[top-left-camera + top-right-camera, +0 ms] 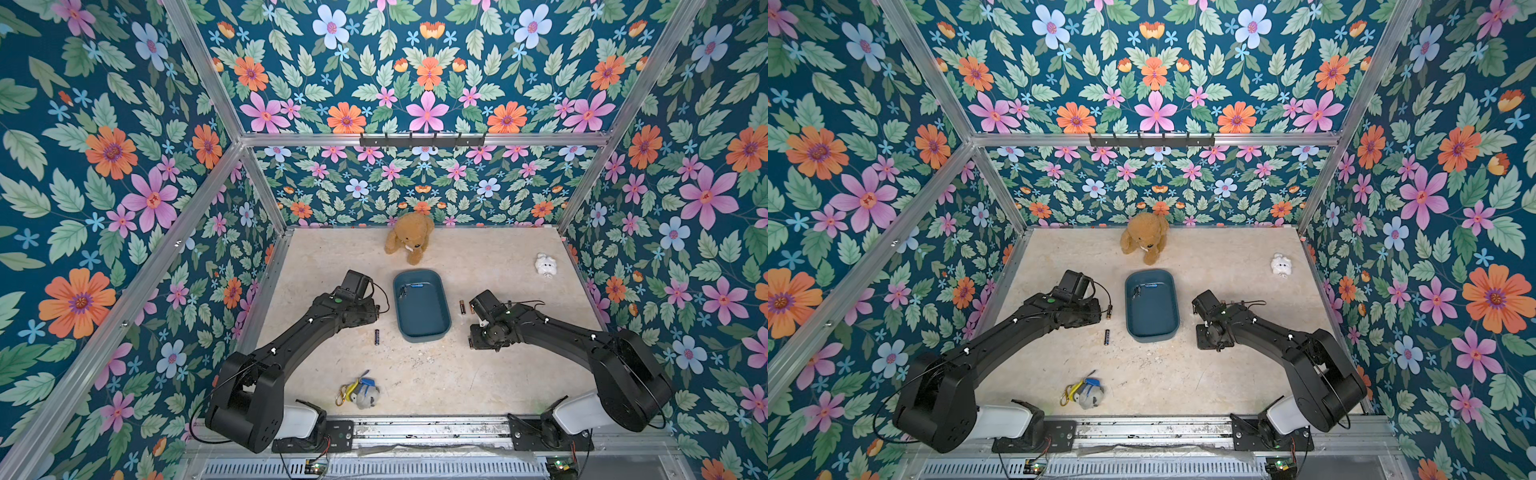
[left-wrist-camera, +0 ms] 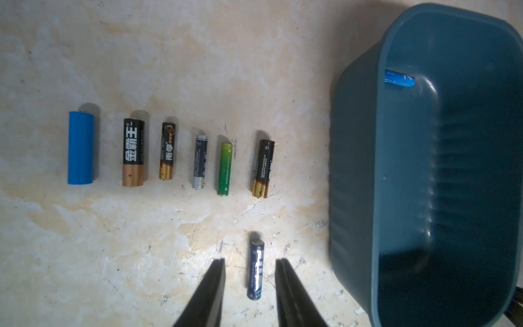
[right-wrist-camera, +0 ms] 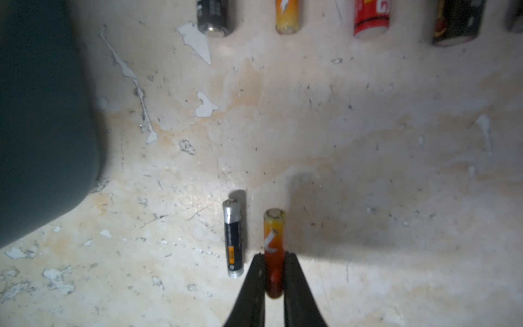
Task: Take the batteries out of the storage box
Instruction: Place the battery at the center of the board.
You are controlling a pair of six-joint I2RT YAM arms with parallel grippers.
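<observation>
Box (image 1: 424,320) at mid-table, long axis near to far. Inside, by the far wall: one blue battery (image 1: 415,285), lying left to right; half hidden behind the box wall in the left wrist view.

Left of the box, flat on the table (image 1: 415,374): navy battery (image 2: 255,269), long axis near to far, in the gap of the left gripper (image 2: 250,260). Jaws narrowly parted, clear of it on both sides, holding nothing. Farther off, a row of six (image 2: 169,153), each near to far, the gold ends of three toward the near side. Shown whole only by the left wrist view; from above hidden under the arm, bar the black-gold battery (image 1: 1109,311) nearest the box, in a top view.

Right of the box: right gripper (image 3: 274,254) clamped on the near end of an orange battery (image 3: 274,232), pointing far. Lifted or resting: cannot tell. Just left of it, black battery (image 3: 233,240), parallel, on the table. Pair visible, tiny, in a top view; fingers seen only by the right wrist view. Beyond, a far row (image 3: 370,19) of at least four, cut off at that view's edge.
</observation>
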